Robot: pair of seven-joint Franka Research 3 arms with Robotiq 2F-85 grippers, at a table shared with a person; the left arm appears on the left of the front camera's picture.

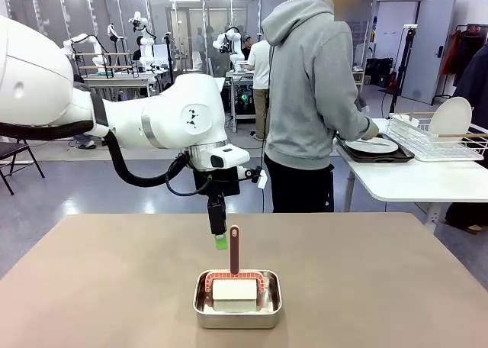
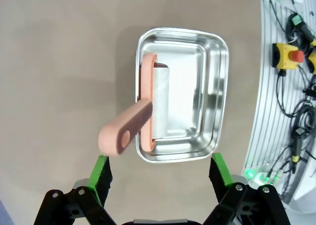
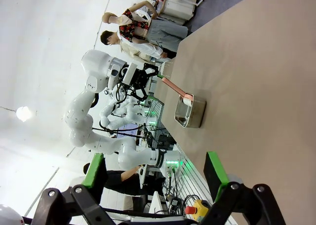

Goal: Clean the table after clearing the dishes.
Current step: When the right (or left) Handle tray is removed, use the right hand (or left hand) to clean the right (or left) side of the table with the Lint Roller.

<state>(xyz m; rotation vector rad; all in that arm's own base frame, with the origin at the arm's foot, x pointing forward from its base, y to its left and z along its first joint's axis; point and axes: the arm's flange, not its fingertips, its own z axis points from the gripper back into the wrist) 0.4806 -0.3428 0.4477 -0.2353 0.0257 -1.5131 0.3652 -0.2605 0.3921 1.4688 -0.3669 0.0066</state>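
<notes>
The light-brown table carries a small steel pan near its front edge. In the pan lies a white roller on a pink frame, its handle pointing up. My left gripper hangs fingers-down just left of that handle. In the left wrist view the left gripper is open above the pan, with the handle between and ahead of its fingers, untouched. My right gripper is open and holds nothing. The dishes sit on a white side table: a plate on a dark tray.
A person in a grey hoodie stands at the far side, turned to the white side table. A wire dish rack there holds an upright white plate. The robot's base rail with cables and a stop button lies beside the pan.
</notes>
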